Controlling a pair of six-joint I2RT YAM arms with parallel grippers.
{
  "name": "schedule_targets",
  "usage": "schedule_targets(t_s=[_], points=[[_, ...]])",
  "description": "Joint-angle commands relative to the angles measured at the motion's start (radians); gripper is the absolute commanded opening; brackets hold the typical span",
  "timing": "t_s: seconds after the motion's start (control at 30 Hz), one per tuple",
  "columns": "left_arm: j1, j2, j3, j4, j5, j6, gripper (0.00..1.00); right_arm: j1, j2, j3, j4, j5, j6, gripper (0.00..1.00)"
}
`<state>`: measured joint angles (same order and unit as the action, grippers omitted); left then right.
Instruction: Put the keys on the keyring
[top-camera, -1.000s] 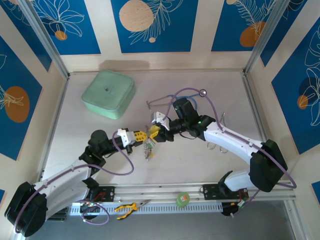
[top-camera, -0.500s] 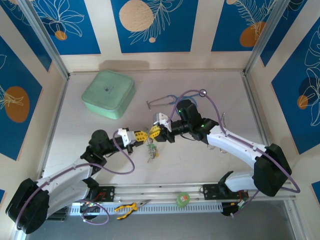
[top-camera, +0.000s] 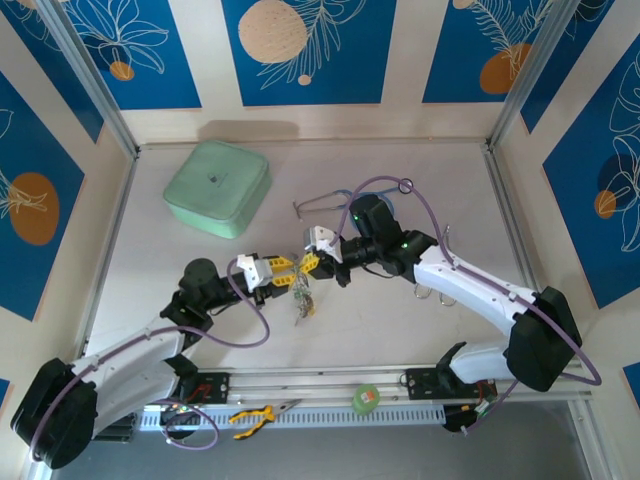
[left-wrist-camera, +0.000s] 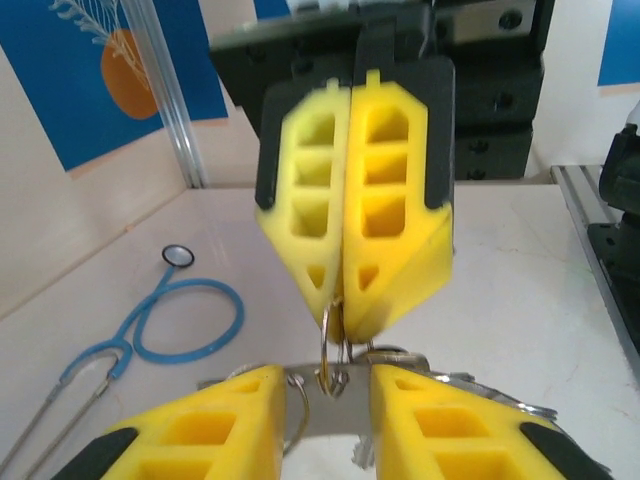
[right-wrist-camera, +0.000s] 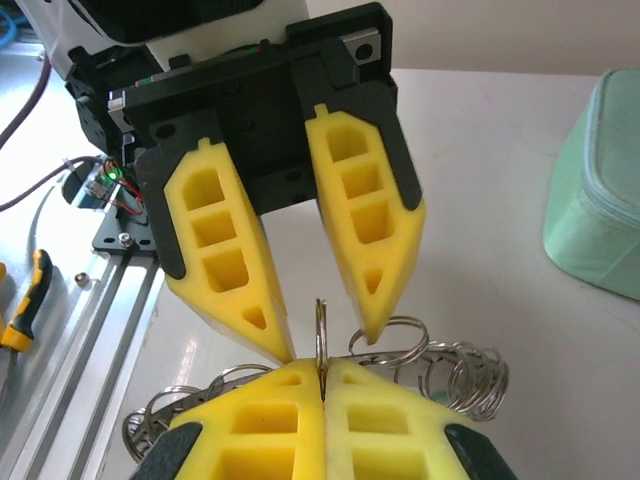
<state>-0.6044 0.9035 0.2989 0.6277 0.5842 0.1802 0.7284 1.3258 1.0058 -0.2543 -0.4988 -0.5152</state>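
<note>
The two grippers meet tip to tip above the table's middle. My right gripper (top-camera: 311, 262) (right-wrist-camera: 322, 372) is shut on the thin silver keyring (right-wrist-camera: 320, 325) (left-wrist-camera: 327, 330), seen edge-on. Below it hangs a bunch of little silver keys and split rings (top-camera: 302, 300) (right-wrist-camera: 470, 380). The ring passes through a hole in a flat silver piece (left-wrist-camera: 345, 405). That piece spans the gap between the fingers of my left gripper (top-camera: 279, 268) (left-wrist-camera: 330, 395), which stand apart on either side of the ring. I cannot pick out the black-headed key.
A mint-green case (top-camera: 216, 187) (right-wrist-camera: 600, 200) sits at the back left. The blue-tubed stethoscope (top-camera: 340, 200) (left-wrist-camera: 170, 320) lies behind the grippers. Yellow pliers (top-camera: 255, 412) and a green tape roll (top-camera: 366, 398) rest on the front rail.
The left gripper's fingers have spread apart. The hanging bunch of keys has shifted slightly right, under the right gripper. The right gripper has closed on the ring.
</note>
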Motion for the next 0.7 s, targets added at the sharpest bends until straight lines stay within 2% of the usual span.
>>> schedule_targets(t_s=[0.0, 0.1, 0.3, 0.57, 0.63, 0.67], points=[[-0.008, -0.029, 0.066, -0.186, -0.019, 0.081, 0.25, 0.02, 0.007, 0.092, -0.181, 0.065, -0.124, 0.0], [-0.007, -0.031, 0.088, -0.241, -0.021, 0.109, 0.22, 0.046, 0.029, 0.148, -0.278, 0.138, -0.18, 0.0], [-0.008, -0.02, 0.113, -0.238, 0.005, 0.114, 0.22, 0.09, 0.076, 0.241, -0.399, 0.252, -0.253, 0.0], [-0.007, 0.025, 0.126, -0.208, 0.054, 0.1, 0.08, 0.148, 0.134, 0.318, -0.433, 0.279, -0.281, 0.0], [-0.008, 0.024, 0.126, -0.204, 0.059, 0.103, 0.0, 0.144, 0.131, 0.315, -0.412, 0.253, -0.269, 0.0], [-0.008, 0.02, 0.125, -0.205, 0.06, 0.105, 0.0, 0.134, 0.12, 0.301, -0.387, 0.236, -0.254, 0.0]])
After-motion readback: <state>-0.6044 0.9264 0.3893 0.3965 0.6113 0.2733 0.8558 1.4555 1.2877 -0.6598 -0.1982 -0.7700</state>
